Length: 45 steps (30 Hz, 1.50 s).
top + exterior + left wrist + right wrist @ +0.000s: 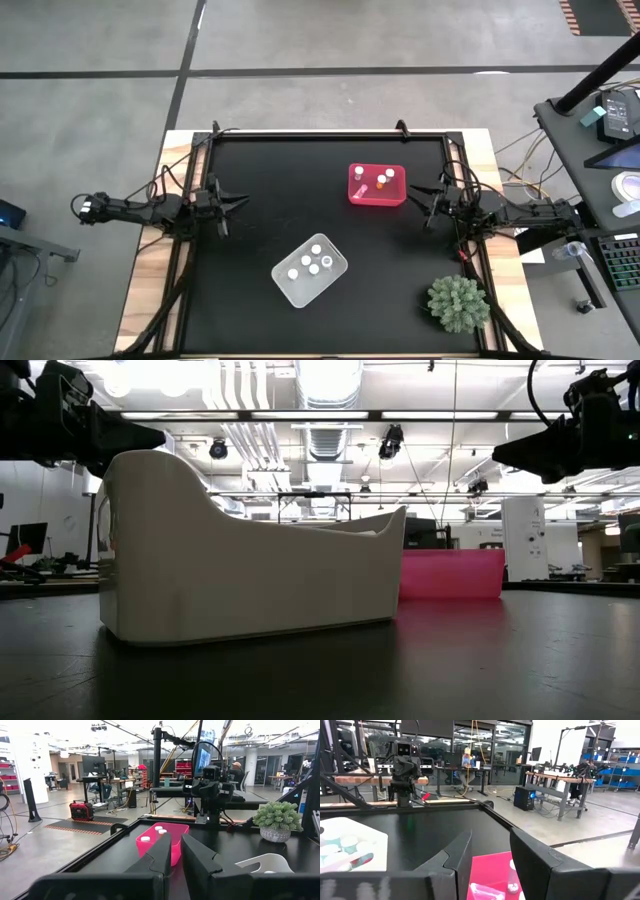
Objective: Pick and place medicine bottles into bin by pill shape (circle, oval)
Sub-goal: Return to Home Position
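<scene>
- Black mat (250, 320) shows no loose bottles. All the medicine bottles (317, 249) in view sit inside a bin, so the sorting looks done.
- Red bin (400, 200) is at about 1 o'clock from table centre. It holds about four white caps, with a spot of orange among them.
- White bin (296, 292) is at about 6 o'clock, near centre and angled to the table edges. It holds about five white caps, packed close together.
- The bottles are tiny next to the bins. From above mostly the caps show, and the right wrist view hints at teal and pink bodies in the white bin. Pill shape can't be read, so the circle/oval split can't be checked.
- Left gripper (240, 200) is at 9–10 o'clock by the table edge, raised off the mat. Its fingers are parted a little and grasp nothing.
- Right gripper (418, 200) is at 2 o'clock, just beside the red bin and not touching it. It is also raised, with fingers spread wider and empty.
- What's left, as a judgement, is only parking the arms. Neither is over a bin.
- Spiky green plant (458, 302) is at 4 o'clock, well clear of both bins.
</scene>
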Each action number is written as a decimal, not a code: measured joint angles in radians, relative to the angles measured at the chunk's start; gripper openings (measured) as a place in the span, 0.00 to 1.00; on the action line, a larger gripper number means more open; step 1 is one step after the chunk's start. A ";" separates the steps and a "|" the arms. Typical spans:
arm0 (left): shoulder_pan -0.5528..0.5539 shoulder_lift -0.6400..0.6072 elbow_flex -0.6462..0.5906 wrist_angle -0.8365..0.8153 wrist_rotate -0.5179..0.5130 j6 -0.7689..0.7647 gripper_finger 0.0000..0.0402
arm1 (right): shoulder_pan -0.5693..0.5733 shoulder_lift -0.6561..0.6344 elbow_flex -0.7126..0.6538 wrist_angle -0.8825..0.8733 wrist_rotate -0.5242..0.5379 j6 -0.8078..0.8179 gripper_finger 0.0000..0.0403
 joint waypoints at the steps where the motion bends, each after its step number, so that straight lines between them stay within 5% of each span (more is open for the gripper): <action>1: 0.000 0.000 0.000 0.000 0.000 0.000 0.07 | 0.000 0.000 0.000 0.001 0.000 0.001 0.31; 45: 0.000 0.000 0.000 0.000 0.000 0.000 0.07 | 0.001 0.034 0.000 0.003 -0.001 0.002 0.31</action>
